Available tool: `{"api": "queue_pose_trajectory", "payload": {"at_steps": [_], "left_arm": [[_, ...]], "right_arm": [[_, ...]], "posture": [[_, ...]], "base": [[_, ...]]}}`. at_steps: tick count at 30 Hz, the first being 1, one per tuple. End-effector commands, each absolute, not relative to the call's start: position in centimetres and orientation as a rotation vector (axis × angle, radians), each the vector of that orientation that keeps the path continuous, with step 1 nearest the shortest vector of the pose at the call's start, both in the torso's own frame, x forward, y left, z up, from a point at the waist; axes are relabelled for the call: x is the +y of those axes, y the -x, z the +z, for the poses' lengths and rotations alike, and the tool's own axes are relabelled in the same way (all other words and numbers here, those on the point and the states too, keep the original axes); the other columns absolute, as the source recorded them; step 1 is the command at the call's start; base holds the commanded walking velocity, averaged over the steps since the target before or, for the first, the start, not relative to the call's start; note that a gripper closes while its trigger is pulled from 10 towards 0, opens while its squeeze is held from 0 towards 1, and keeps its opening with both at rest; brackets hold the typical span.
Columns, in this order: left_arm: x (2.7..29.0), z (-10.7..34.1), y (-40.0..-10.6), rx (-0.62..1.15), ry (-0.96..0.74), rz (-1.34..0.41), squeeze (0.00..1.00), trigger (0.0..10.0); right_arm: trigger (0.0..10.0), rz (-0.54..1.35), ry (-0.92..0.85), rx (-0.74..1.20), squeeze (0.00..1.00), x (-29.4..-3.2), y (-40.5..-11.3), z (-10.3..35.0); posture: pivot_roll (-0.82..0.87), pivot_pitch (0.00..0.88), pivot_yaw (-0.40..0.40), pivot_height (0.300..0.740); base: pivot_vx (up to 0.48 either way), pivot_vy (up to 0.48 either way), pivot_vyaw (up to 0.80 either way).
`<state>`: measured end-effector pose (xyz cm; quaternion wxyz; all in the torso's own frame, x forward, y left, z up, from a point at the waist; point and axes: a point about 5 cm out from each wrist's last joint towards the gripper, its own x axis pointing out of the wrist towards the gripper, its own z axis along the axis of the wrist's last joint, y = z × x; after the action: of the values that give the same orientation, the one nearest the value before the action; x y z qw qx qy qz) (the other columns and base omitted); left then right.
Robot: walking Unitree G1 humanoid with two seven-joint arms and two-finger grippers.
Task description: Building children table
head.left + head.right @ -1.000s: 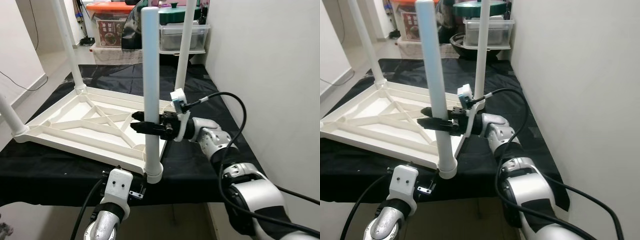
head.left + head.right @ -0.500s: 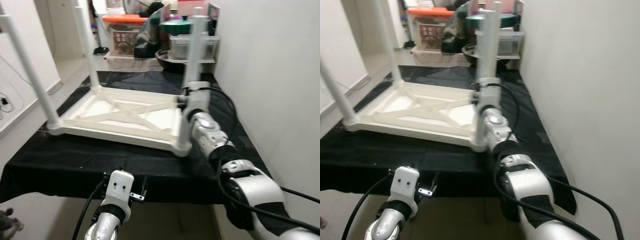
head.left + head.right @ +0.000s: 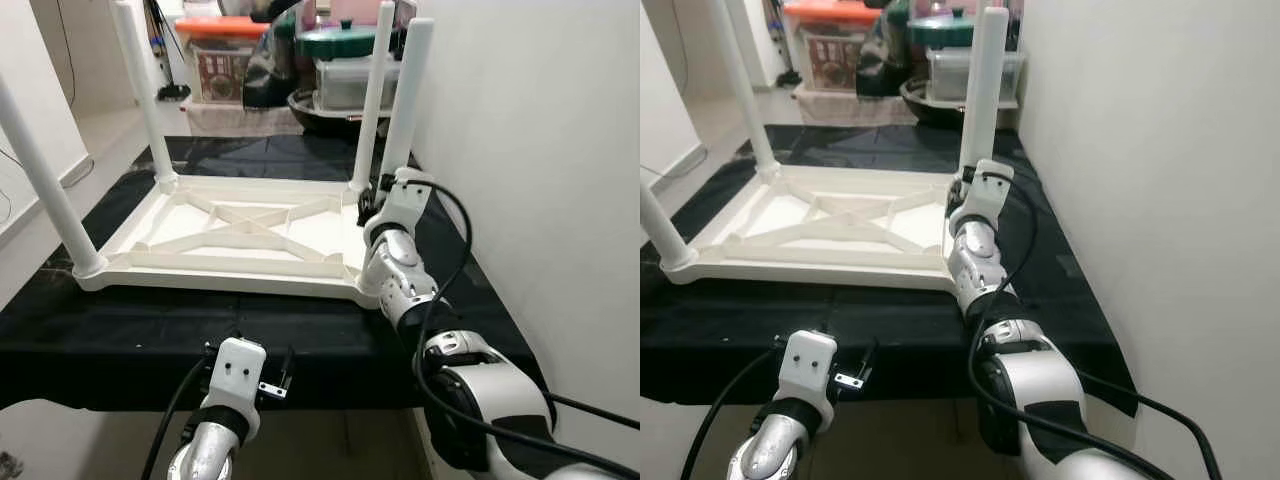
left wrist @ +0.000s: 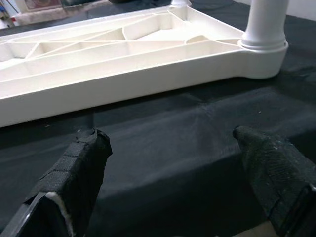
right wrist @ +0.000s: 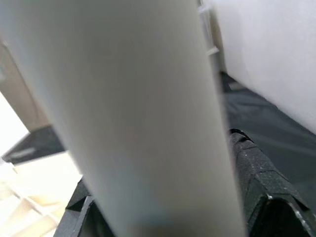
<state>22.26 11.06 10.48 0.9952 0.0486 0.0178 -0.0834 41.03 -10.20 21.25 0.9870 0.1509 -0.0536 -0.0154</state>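
Note:
A white children's table [image 3: 240,225] lies upside down on a black cloth [image 3: 150,320], with its legs pointing up. My right arm reaches forward to the near-right leg [image 3: 408,100]. My right gripper [image 3: 372,205] is partway up that leg, well above the corner socket. In the right wrist view the leg [image 5: 143,113] stands between the two black fingers [image 5: 256,173], and the gripper is shut on it. My left gripper [image 4: 173,158] hangs open in front of the table's near edge [image 4: 123,79], with nothing between its fingers [image 4: 81,163].
A white wall [image 3: 540,150] runs close along the right side. Behind the table stand a bin with an orange lid [image 3: 225,40], a green-lidded pot [image 3: 345,40] and clear boxes. Bare floor [image 3: 105,125] lies at the far left.
The table has swung. The table now sits squarer in front of me, and my right arm stretches straight ahead instead of reaching in from the right. The right gripper stays on the leg.

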Motion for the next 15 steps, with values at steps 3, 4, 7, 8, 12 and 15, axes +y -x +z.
{"api": "queue_pose_trajectory", "payload": {"at_steps": [3,4,7,8,12,15], "left_arm": [[11.1,10.1,-22.2,0.054,-0.105,-0.174,0.0,10.0],[11.1,10.1,-22.2,0.054,-0.105,-0.174,0.0,10.0],[11.1,10.1,-22.2,0.052,-0.104,-0.175,0.0,10.0],[11.1,10.1,-22.2,0.052,-0.104,-0.175,0.0,10.0],[11.1,10.2,-22.3,0.051,-0.104,-0.175,0.0,10.0],[11.1,10.2,-22.3,0.047,-0.102,-0.174,0.0,10.0]], "right_arm": [[10.0,0.151,-0.422,-0.179,0.0,-9.8,-41.4,23.5],[10.0,0.266,-0.444,-0.2,0.0,-9.9,-41.4,24.1],[10.0,0.497,-0.492,-0.214,0.0,-10.2,-41.3,24.8],[10.0,0.497,-0.492,-0.214,0.0,-10.2,-41.3,24.8],[10.0,0.905,-0.451,-0.154,0.0,-9.5,-39.9,23.9],[10.0,1.337,-0.352,-0.084,0.0,-9.0,-37.4,22.2]], "posture": [[0.0,0.0,-0.019,0.734],[0.0,0.0,-0.016,0.734],[0.0,0.0,-0.017,0.734],[0.0,0.0,-0.017,0.734],[0.0,0.0,-0.018,0.734],[0.0,0.0,-0.018,0.734]], "base": [[0.0,0.0,0.0],[0.0,0.0,0.0],[0.0,0.0,0.0],[0.0,0.0,0.0],[0.0,0.0,0.0],[0.0,0.0,0.0]]}}
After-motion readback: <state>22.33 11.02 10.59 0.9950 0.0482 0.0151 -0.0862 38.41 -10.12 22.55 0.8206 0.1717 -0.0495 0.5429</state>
